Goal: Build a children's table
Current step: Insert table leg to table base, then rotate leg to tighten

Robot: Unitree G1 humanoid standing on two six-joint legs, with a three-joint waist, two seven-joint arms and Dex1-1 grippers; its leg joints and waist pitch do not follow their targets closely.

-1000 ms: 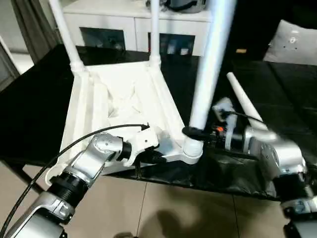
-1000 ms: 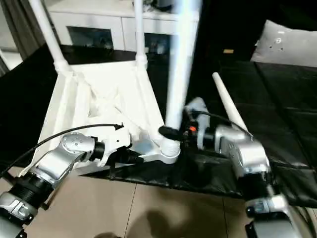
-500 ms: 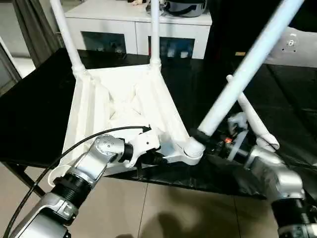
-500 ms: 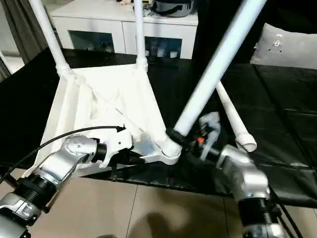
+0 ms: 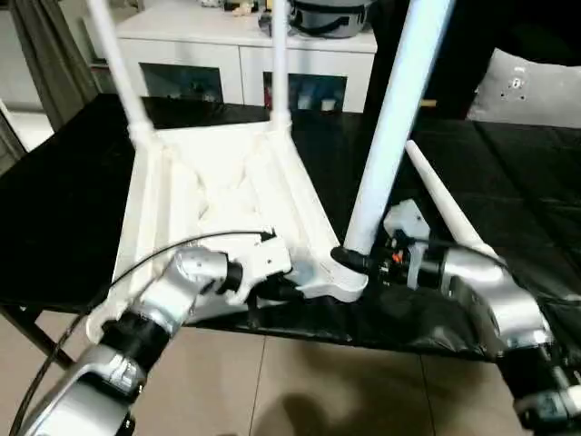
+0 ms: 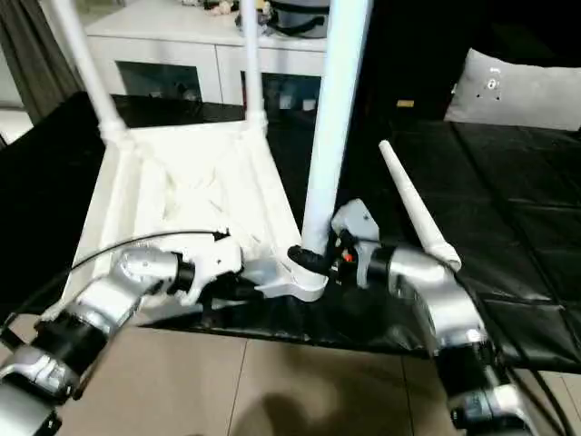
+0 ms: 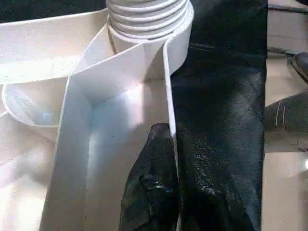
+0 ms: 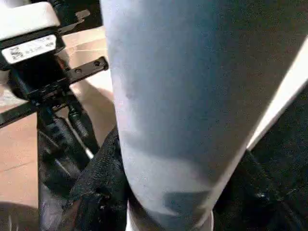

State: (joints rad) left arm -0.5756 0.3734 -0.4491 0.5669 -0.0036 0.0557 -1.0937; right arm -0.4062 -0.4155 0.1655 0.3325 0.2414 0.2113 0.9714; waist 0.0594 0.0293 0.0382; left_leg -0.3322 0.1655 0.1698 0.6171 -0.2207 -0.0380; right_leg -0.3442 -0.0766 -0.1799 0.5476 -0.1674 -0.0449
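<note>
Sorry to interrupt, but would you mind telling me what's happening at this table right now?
A humanoid robot is assembling a white children's table. The table top lies upside down on the black worktable, with two legs standing in the far corners. The right gripper holds a third leg near its base, upright in the near corner socket. The left gripper pinches the top's edge rib. A fourth leg lies loose alongside.

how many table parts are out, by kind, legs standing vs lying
Table top: 1
Legs standing in the top's sockets: 3
Leg lying on the black worktable: 1
Total: 5
</note>
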